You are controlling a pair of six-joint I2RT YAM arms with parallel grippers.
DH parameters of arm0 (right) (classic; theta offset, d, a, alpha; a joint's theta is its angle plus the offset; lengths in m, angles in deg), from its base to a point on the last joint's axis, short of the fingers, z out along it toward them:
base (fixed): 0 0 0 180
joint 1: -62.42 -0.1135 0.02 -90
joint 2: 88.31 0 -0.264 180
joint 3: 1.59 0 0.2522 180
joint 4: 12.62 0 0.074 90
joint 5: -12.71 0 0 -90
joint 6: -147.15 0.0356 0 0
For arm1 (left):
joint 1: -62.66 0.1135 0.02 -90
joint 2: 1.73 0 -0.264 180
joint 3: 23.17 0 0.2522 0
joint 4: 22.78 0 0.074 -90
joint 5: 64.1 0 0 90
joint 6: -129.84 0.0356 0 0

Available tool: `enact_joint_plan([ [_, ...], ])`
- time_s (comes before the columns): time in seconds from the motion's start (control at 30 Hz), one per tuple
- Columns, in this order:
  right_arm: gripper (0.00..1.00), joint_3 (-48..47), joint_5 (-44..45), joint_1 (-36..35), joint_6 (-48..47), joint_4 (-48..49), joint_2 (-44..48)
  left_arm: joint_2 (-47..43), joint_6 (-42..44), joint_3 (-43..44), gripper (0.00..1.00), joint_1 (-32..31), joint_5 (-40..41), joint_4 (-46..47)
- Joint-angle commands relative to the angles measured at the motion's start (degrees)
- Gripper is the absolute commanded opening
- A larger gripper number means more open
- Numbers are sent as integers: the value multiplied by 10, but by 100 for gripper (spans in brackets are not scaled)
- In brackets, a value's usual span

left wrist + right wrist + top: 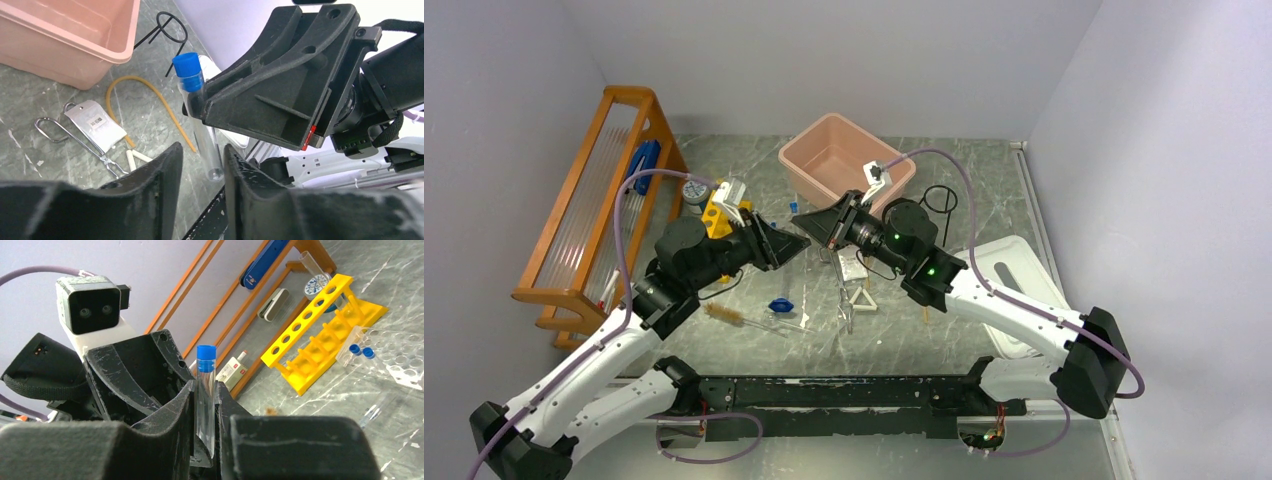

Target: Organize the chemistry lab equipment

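Clamping a blue-capped clear tube (pixel 206 142) just below its cap, right gripper (pixel 205 395) above the grey table (pixel 944 330), left gripper (pixel 202 149) facing it, jaws parted either side of the tube's lower end, contact unclear.

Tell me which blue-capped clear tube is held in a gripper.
The blue-capped clear tube clamped in the right gripper, midair; two other capped tubes sit in the clear plastic rack.

Chemistry lab bench; yellow tube rack (pixel 320 360), blue-capped tube (pixel 205 390), wooden rack (pixel 629 95), grey marbled tabletop (pixel 744 170)
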Motion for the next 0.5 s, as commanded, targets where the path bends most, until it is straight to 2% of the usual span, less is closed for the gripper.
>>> enact_joint_plan([
  [0.0,9,-2,-23,6,14,9,4,9,10,3,35,-2,-21,36],
  [0.13,12,-9,-27,8,11,-8,2,12,41,15,18,-2,-16,14],
  [0.2,22,-21,-37,12,1,-35,0,11,72,25,7,-2,-3,-14],
  [0.3,40,-50,-50,22,-29,-89,0,14,134,45,5,-2,7,-55],
  [0.47,50,-117,-75,32,-66,-177,-17,35,228,73,5,-2,-14,-105],
])
